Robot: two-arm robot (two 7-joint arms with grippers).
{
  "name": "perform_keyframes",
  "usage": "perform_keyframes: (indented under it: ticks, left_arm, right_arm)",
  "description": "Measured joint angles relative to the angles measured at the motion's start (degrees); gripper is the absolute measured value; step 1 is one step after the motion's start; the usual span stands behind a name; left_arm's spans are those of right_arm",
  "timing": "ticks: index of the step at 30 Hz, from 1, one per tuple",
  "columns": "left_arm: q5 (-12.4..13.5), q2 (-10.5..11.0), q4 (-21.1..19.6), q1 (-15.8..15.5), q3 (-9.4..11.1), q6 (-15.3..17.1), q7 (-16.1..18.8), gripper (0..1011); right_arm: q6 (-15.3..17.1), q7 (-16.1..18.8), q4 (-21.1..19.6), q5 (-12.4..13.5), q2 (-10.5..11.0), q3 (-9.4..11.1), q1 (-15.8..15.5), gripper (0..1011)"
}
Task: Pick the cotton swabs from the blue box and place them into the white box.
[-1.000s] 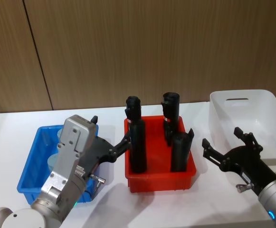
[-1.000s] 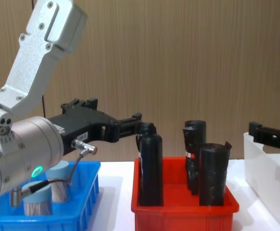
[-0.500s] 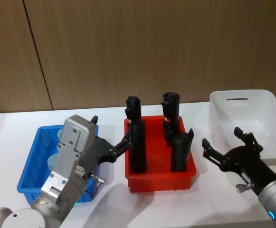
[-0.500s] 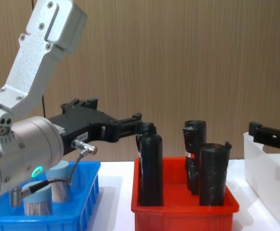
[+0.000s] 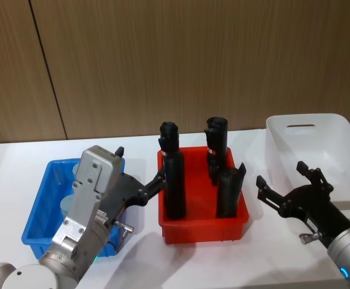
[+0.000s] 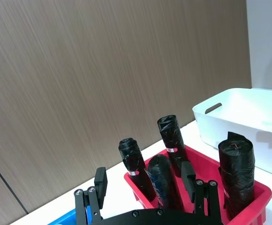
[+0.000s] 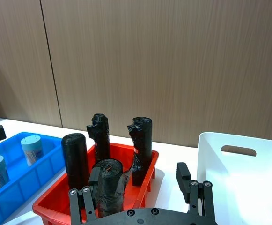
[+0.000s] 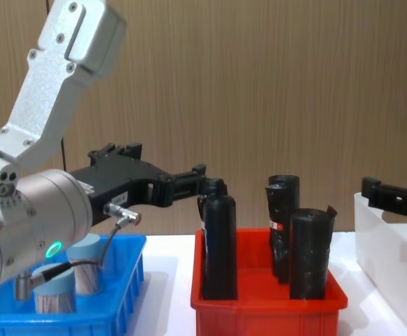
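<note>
- cotton swabs (image 7: 33, 149): two jars standing upright in blue box (image 7: 21, 183), long axis vertical, lids up.
- Clear walls, pale blue lids. Chest view gives the packed sticks side-on; right wrist view gives the lid tops.
- left pincer (image 5: 140, 164): spread, between blue box and red bin (image 5: 202, 226).
- right pincer (image 5: 280, 173): spread, between red bin and white box (image 5: 337, 129).

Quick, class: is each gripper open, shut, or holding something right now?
Left gripper: open, holding nothing.
Right gripper: open, holding nothing.

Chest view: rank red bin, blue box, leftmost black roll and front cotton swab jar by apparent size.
1-2. Red bin and blue box: look alike, both cut by the frame edge, so unranked.
3. Leftmost black roll.
4. Front cotton swab jar.
</note>
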Motion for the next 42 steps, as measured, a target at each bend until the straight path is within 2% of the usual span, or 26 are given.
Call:
perform_keyframes:
  ticks: [11,21,30,42]
  left_arm:
    - [-0.9,0.0,0.2,0.2,-0.5,0.2,1.0,1004]
    - [-3.1,0.3,0.0,1.3,-1.1,1.4,3.6,1004]
    - [-6.5,0.5,0.3,2.2,-1.9,2.0,5.0,1004]
    - [-12.1,0.1,3.0,2.0,-3.4,2.4,6.1,1004]
  right_arm:
    - [0.0,0.0,0.0,0.0,0.0,0.0,0.0,1001]
    - [0.0,0.0,0.0,0.0,0.0,0.0,0.0,1001]
    - [0.0,0.0,0.0,0.0,0.0,0.0,0.0,1002]
    - [0.0,0.0,0.0,0.0,0.0,0.0,0.0,1001]
